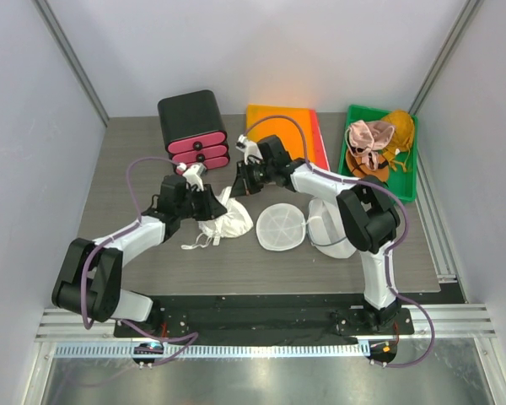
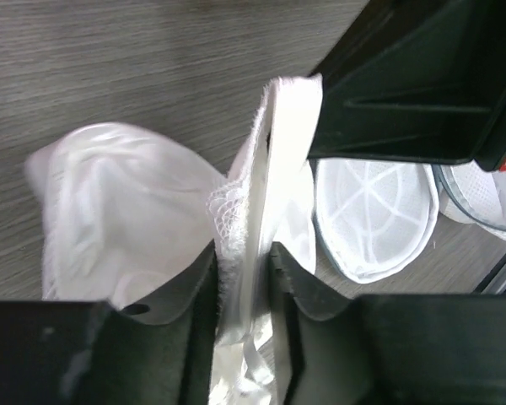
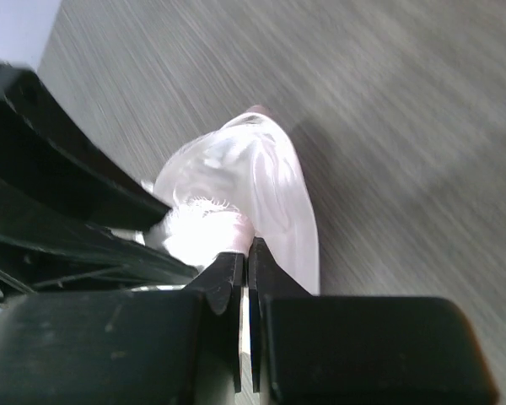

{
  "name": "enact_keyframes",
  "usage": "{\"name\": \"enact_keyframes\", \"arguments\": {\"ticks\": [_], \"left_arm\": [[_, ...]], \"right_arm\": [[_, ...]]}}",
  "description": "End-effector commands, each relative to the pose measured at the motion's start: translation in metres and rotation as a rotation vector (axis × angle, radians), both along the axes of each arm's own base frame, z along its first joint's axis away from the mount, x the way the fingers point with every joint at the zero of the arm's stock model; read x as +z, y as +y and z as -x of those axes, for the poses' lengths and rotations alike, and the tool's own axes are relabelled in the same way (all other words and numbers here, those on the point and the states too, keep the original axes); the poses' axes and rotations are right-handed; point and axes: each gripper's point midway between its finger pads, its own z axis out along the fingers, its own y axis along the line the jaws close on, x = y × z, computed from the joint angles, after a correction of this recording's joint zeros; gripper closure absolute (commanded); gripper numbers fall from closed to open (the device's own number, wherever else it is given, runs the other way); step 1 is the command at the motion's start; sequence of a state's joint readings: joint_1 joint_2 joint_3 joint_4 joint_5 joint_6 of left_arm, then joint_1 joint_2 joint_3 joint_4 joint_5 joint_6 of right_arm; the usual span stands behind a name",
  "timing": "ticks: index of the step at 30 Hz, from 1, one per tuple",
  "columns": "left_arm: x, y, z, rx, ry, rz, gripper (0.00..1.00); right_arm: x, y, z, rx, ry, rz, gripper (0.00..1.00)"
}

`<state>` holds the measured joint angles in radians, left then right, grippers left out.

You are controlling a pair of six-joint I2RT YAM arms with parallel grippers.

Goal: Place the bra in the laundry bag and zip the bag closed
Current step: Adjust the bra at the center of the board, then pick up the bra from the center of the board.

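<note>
The white bra (image 1: 228, 224) lies bunched on the table left of centre, with one edge lifted between both grippers. My left gripper (image 1: 209, 205) is shut on its lace band, which fills the gap between the fingers (image 2: 243, 257); one cup (image 2: 118, 202) bulges to the left. My right gripper (image 1: 239, 181) is shut on the upper end of the same edge (image 3: 247, 249), and the pale cup (image 3: 261, 186) hangs just beyond its tips. The laundry bag (image 1: 281, 228) lies open to the right of the bra, its two ribbed mesh halves side by side (image 2: 371, 211).
A black drawer unit with pink fronts (image 1: 194, 126) stands at the back left. Flat orange and red folders lie behind the right gripper. A green bin (image 1: 384, 148) of clothes is at the back right. The right arm's body (image 2: 413, 84) hangs close above the bag.
</note>
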<state>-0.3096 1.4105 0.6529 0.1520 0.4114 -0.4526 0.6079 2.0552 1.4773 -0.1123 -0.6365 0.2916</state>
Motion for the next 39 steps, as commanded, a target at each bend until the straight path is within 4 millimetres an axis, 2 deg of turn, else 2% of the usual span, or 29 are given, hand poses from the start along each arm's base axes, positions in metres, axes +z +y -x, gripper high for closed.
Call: {"name": "enact_keyframes", "arguments": {"ticks": [1, 2, 4, 5, 6, 7, 8, 9, 10, 11, 12, 13, 16, 17, 19, 21, 23, 25, 26, 28, 30, 36, 39], "left_arm": [[0.008, 0.000, 0.007, 0.034, 0.033, 0.034, 0.89], [0.007, 0.002, 0.006, 0.062, 0.048, 0.032, 1.00], [0.007, 0.006, 0.005, 0.140, 0.099, 0.052, 1.00], [0.009, 0.008, 0.005, 0.163, 0.110, 0.063, 1.00], [0.016, 0.012, 0.002, 0.219, 0.107, 0.074, 1.00], [0.017, 0.016, 0.002, 0.250, 0.109, 0.080, 1.00], [0.022, 0.017, 0.001, 0.265, 0.091, 0.088, 1.00], [0.029, 0.023, 0.001, 0.300, 0.062, 0.090, 1.00], [0.034, 0.026, 0.000, 0.338, 0.056, 0.111, 1.00], [0.037, 0.028, 0.000, 0.356, 0.048, 0.118, 1.00], [0.040, 0.030, 0.001, 0.376, 0.041, 0.127, 1.00], [0.050, 0.032, 0.001, 0.401, 0.034, 0.161, 1.00], [0.058, 0.040, 0.004, 0.499, 0.061, 0.205, 1.00], [0.052, 0.044, 0.008, 0.531, 0.100, 0.191, 1.00], [0.048, 0.052, 0.009, 0.599, 0.147, 0.182, 1.00], [0.039, 0.053, 0.017, 0.622, 0.221, 0.172, 1.00], [0.032, 0.057, 0.025, 0.668, 0.277, 0.162, 1.00], [0.028, 0.068, 0.028, 0.732, 0.278, 0.146, 1.00], [0.026, 0.075, 0.032, 0.767, 0.280, 0.134, 1.00], [0.018, 0.083, 0.044, 0.821, 0.323, 0.116, 1.00], [0.020, 0.093, 0.050, 0.889, 0.310, 0.123, 1.00], [0.002, 0.114, 0.076, 1.007, 0.355, 0.099, 1.00], [-0.003, 0.120, 0.081, 1.028, 0.350, 0.088, 1.00]], "right_arm": [[0.036, 0.014, -0.029, -0.056, -0.097, -0.035, 0.98], [0.038, 0.014, -0.031, -0.071, -0.098, -0.035, 0.98], [0.038, 0.012, -0.034, -0.138, -0.096, -0.002, 0.87], [0.038, 0.011, -0.032, -0.146, -0.099, 0.008, 0.74], [0.051, 0.010, -0.029, -0.167, -0.108, 0.000, 0.67], [0.039, -0.003, -0.030, -0.245, -0.103, 0.059, 0.59], [0.043, -0.008, -0.027, -0.279, -0.106, 0.065, 0.44], [0.059, -0.015, -0.024, -0.311, -0.123, 0.049, 0.39], [0.049, -0.028, -0.019, -0.379, -0.096, 0.081, 0.34], [0.049, -0.032, -0.013, -0.399, -0.086, 0.076, 0.28], [0.068, -0.035, -0.007, -0.408, -0.113, 0.036, 0.26], [0.053, -0.043, 0.002, -0.431, -0.084, 0.060, 0.25], [0.060, -0.049, 0.022, -0.455, -0.098, 0.025, 0.20], [0.064, -0.047, 0.031, -0.435, -0.097, 0.001, 0.16], [0.074, -0.039, 0.040, -0.410, -0.137, -0.078, 0.14], [0.076, -0.031, 0.045, -0.380, -0.124, -0.126, 0.12], [0.066, -0.022, 0.049, -0.346, -0.090, -0.126, 0.12], [0.066, -0.006, 0.059, -0.274, -0.080, -0.142, 0.13], [0.058, -0.001, 0.061, -0.261, -0.072, -0.132, 0.14], [0.059, 0.013, 0.071, -0.210, -0.069, -0.139, 0.16], [0.051, 0.021, 0.072, -0.200, -0.062, -0.134, 0.18], [0.028, 0.049, 0.089, -0.120, -0.002, -0.134, 0.22], [0.026, 0.059, 0.099, -0.080, 0.017, -0.155, 0.21]]}}
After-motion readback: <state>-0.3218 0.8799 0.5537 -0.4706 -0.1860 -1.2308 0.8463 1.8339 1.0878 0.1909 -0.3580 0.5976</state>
